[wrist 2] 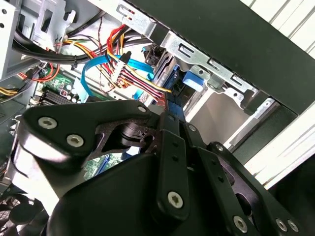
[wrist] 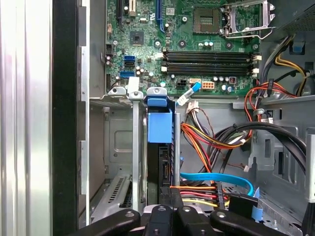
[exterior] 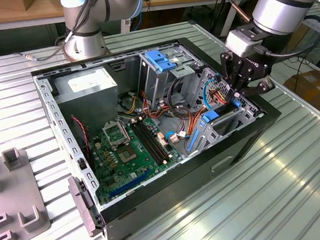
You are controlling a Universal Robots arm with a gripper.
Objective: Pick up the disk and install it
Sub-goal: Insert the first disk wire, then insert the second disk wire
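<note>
Case [exterior: 244, 141], black, lies open on its side on a ribbed table [exterior: 296, 187] in the exterior view, w/ the green board [exterior: 131, 146] on its floor. Grey fixture [exterior: 14, 201] sits well off the case at that view's left. Gripper [exterior: 239, 89] hangs over the drive cage [exterior: 226, 123] at the case's front corner, fingers down among the cables. Disk [exterior: 217, 115] shows as a blue rail end in that cage, just below the fingers. PSU [exterior: 86, 86] fills the case's far corner; a blue bracket [exterior: 158, 59] tops a 2nd cage beside it.

2nd wrist view: black gripper [wrist 2: 170, 115] body fills the foreground, its fingers [wrist 2: 172, 128] pressed close together over the blue disk [wrist 2: 170, 81] edge; can't tell if they're actually touching it. Cables [wrist 2: 128, 73], red/yellow plus a flat blue one, cross just beside the disk.

1st wrist view: gripper [wrist: 170, 209] links sit nearest. Disk [wrist: 160, 125] stands edge-on in the cage [wrist: 118, 142] slot, blue tab at its end, beside a bare bay. Board [wrist: 182, 44] lies beyond the cage; cables [wrist: 206, 147] run next to the disk.
</note>
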